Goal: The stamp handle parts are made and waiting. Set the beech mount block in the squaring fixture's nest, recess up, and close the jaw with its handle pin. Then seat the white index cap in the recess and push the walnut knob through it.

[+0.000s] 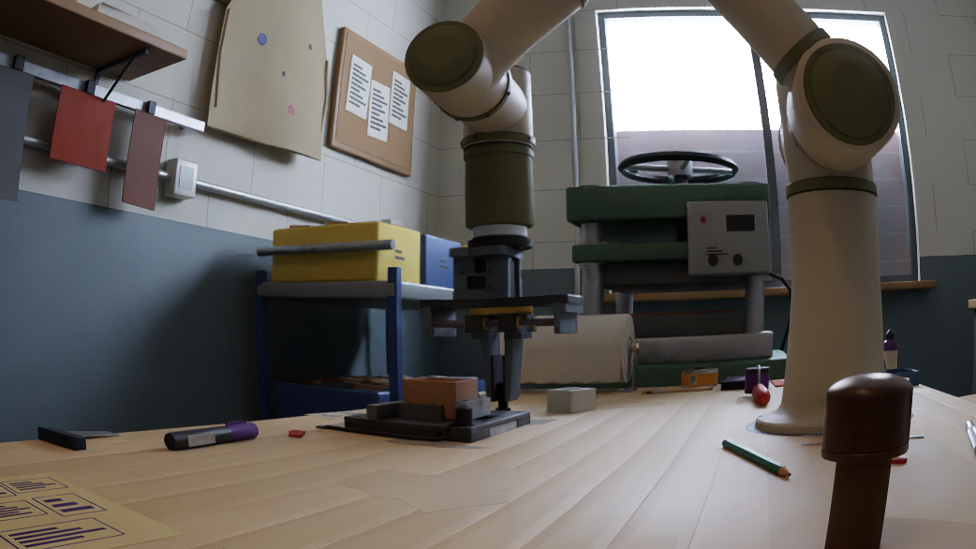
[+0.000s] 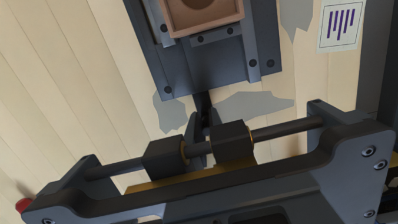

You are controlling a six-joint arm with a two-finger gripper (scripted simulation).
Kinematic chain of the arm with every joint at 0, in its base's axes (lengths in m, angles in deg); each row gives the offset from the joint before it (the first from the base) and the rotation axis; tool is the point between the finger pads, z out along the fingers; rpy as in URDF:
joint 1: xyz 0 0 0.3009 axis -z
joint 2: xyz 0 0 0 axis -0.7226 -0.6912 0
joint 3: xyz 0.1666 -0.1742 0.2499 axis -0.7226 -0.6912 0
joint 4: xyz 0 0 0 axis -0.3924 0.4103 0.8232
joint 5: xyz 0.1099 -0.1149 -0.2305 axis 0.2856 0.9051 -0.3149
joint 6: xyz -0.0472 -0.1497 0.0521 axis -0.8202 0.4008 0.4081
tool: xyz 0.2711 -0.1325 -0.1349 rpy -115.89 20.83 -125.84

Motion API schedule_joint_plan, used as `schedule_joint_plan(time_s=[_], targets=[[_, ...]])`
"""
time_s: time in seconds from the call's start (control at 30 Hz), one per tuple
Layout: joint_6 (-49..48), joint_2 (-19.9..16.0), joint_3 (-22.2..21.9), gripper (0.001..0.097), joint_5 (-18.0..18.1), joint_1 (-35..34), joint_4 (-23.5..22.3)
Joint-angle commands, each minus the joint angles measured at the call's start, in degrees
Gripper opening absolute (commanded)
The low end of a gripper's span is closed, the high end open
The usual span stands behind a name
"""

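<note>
The handle pin stands at the far right end of the dark squaring fixture, mostly hidden between my fingers. The beech mount block sits in the fixture's nest with its round recess facing up. The jaw plate lies against the block's near side. The walnut knob stands upright on the bench, far right and close to the side camera. A pale block, perhaps the white index cap, lies behind the fixture. My gripper reaches straight down at the fixture's end and is closed around the handle pin.
Behind the fixture stand a blue cart with a yellow box, a paper roll and a green press. The arm's base column rises at right. A purple marker, a green pencil and a red ball lie on the bench.
</note>
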Motion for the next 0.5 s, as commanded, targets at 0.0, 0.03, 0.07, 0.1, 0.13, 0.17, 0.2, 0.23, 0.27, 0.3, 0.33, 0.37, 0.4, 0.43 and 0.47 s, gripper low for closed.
schedule_joint_plan(time_s=[0.0, 0.03, 0.07, 0.1, 0.13, 0.17, 0.2, 0.23, 0.27, 0.3, 0.33, 0.37, 0.4, 0.43, 0.47], targets=[[-0.01, 0.24, 0.34, 0.0033, -0.77, -0.07, 0.21], [-0.01, 0.32, 0.1, 0.0033, -0.94, -0.07, 0.21], [-0.02, 0.39, -0.15, 0.0033, -1.11, -0.07, 0.21], [-0.02, 0.47, -0.39, 0.0033, -1.28, -0.08, 0.21], [-0.03, 0.54, -0.62, 0.0033, -1.44, -0.08, 0.21], [-0.03, 0.6, -0.83, 0.0033, -1.59, -0.09, 0.21], [-0.03, 0.66, -1.03, 0.0033, -1.72, -0.09, 0.21], [-0.04, 0.72, -1.21, 0.0033, -1.85, -0.1, 0.21], [-0.04, 0.76, -1.36, 0.0033, -1.96, -0.1, 0.21], [-0.04, 0.8, -1.49, 0.0033, -2.05, -0.1, 0.21], [-0.04, 0.83, -1.6, 0.0033, -2.12, -0.1, 0.21], [-0.05, 0.86, -1.68, 0.0033, -2.18, -0.1, 0.21], [-0.05, 0.88, -1.74, 0.0033, -2.22, -0.11, 0.21], [-0.05, 0.89, -1.78, 0.0033, -2.25, -0.11, 0.21], [-0.05, 0.89, -1.79, 0.0033, -2.26, -0.11, 0.21]])
